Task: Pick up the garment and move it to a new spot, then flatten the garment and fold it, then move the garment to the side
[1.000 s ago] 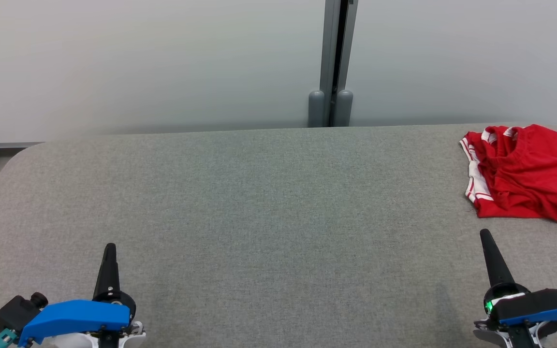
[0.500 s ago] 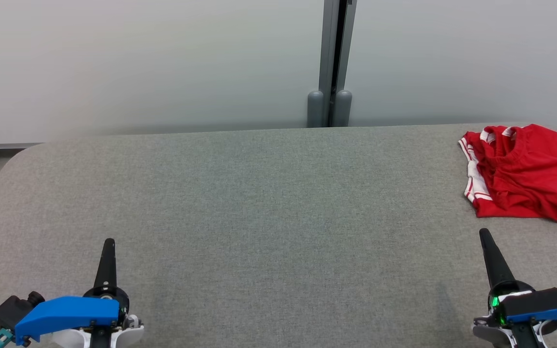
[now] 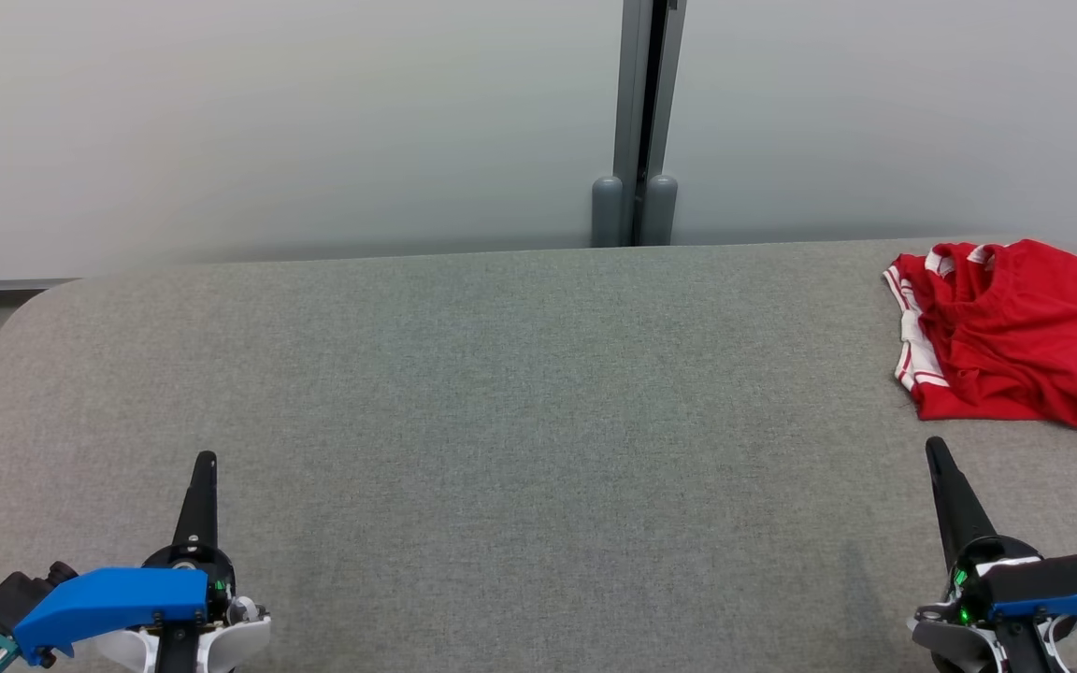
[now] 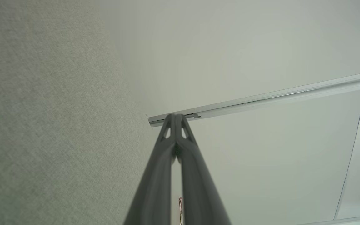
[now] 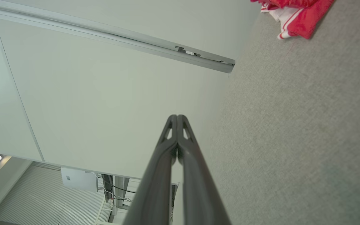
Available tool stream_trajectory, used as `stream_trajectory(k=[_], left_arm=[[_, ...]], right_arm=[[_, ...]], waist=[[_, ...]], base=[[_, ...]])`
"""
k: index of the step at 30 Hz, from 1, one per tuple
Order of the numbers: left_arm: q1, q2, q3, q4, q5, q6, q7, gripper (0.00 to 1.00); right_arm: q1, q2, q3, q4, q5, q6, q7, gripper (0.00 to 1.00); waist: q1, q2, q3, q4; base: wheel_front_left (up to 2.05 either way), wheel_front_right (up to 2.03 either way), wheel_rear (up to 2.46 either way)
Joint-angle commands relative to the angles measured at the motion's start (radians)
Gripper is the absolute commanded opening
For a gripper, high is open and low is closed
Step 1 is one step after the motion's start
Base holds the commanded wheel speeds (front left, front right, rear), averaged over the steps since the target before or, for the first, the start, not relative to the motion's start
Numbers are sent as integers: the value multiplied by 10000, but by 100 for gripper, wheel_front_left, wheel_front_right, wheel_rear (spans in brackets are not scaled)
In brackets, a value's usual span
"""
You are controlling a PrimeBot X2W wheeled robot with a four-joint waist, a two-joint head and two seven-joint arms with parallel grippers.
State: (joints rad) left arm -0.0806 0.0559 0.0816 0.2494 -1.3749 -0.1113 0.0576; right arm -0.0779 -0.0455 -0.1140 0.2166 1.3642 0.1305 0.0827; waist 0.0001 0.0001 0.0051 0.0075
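Note:
The garment (image 3: 1015, 332) is red with white striped trim and lies crumpled at the far right of the grey table (image 3: 520, 393), partly cut off by the head view's edge. Its trim also shows at the top of the right wrist view as the garment (image 5: 292, 12). My right gripper (image 3: 933, 451) hovers at the lower right, shut and empty, a short way in front of the garment's near edge. My left gripper (image 3: 206, 460) sits at the lower left, shut and empty, far from the garment. In the wrist views, the left gripper (image 4: 175, 116) and the right gripper (image 5: 177, 117) each have fingers pressed together.
A pale partition wall with a grey vertical post (image 3: 637, 121) stands behind the table's far edge. The table's rounded left corner (image 3: 24, 308) drops off to the floor.
Both grippers have barely moved from their places. The garment has not moved.

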Motion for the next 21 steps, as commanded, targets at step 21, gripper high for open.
stream_trajectory(k=[21], left_arm=[[-306,-46,257,-69,-1643,-181,402,0]], right_arm=[[-290,-74,-5,196,1729,4,232,0]], waist=[[-1,-1,-13,-47]], base=[[0,0,0]])
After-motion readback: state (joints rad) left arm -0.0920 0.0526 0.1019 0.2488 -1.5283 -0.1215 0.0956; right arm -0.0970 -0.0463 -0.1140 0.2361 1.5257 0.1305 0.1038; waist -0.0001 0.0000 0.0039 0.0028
